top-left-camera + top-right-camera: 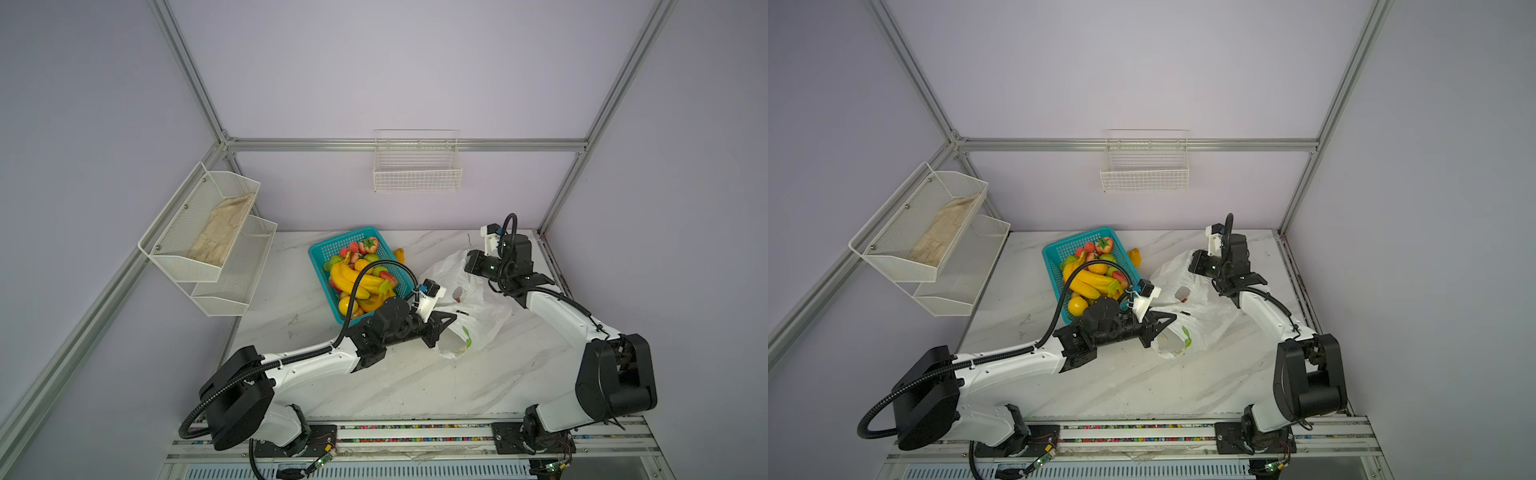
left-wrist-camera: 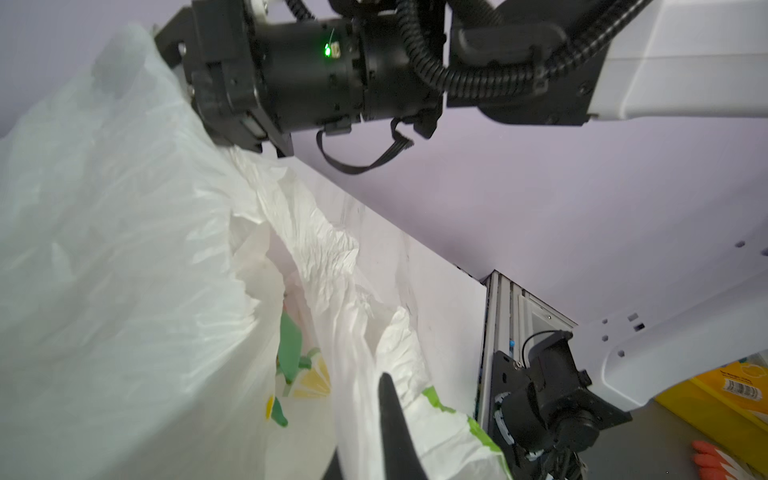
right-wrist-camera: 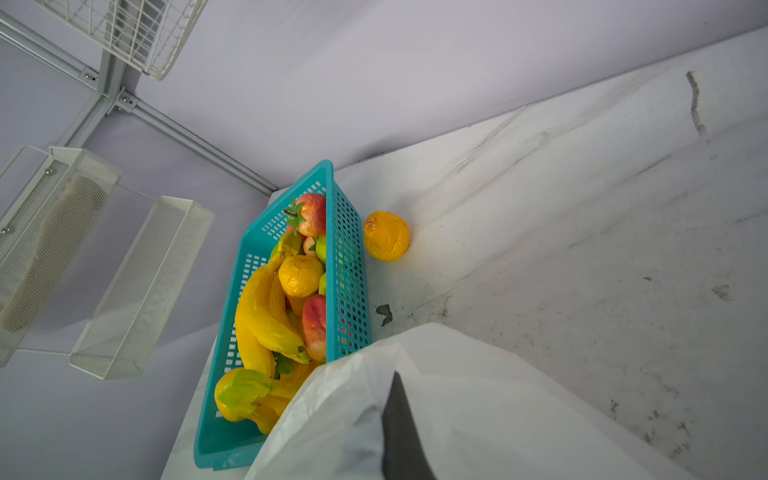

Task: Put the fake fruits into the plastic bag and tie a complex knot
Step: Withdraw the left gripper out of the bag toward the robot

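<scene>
My left gripper point(image 1: 444, 329) is clamped on the bag's point(image 1: 490, 311) near rim and my right gripper point(image 1: 471, 266) on its far rim, I judge to spread the mouth for loading. The fruits point(image 1: 357, 278) sit heaped in the basket point(image 1: 332, 248) just beside the left gripper; one orange point(image 3: 386, 236) lies on the desk point(image 1: 415, 382) by the basket.

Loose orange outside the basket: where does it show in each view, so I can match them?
Top view: loose orange just past the basket's right wall, partly hidden by it.
Top view: same spot.
Left wrist: not in it.
Right wrist: near the middle, beside the basket's lattice wall.
Shared landmark: the teal basket, seen in all but the left wrist view.
</scene>
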Controlling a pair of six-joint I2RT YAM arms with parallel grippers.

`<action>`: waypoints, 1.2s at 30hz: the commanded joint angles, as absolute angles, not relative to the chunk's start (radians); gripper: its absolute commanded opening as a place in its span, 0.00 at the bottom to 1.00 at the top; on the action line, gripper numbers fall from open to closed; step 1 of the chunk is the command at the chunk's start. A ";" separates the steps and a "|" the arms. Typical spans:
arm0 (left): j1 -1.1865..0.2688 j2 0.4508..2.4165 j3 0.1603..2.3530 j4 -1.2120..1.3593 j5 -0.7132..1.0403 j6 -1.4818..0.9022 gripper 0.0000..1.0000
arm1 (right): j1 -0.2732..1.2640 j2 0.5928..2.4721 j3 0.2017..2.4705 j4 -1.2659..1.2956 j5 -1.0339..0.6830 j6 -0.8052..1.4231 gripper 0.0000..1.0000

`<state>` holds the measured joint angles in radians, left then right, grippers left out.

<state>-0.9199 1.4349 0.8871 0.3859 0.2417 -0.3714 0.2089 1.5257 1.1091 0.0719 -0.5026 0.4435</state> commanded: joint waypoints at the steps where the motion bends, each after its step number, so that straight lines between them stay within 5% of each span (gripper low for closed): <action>1: -0.863 1.451 1.026 0.425 0.284 -0.290 0.00 | 0.214 1.577 1.207 0.137 -0.440 0.485 0.00; 20: -1.021 1.575 1.187 0.350 0.494 -0.153 0.02 | 0.174 1.606 1.252 -0.098 -0.479 0.296 0.00; 29: -1.106 1.701 1.290 0.235 0.561 -0.050 0.12 | 0.158 1.494 1.067 -0.061 -0.511 0.323 0.00; 36: -1.150 1.741 1.324 0.101 0.611 0.051 0.36 | 0.157 1.506 1.055 -0.010 -0.521 0.352 0.00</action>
<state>-1.1439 1.7397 1.2293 0.1558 0.5507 -0.0124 0.1589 1.5112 1.0599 -0.0555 -0.5095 0.3393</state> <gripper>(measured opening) 0.347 0.048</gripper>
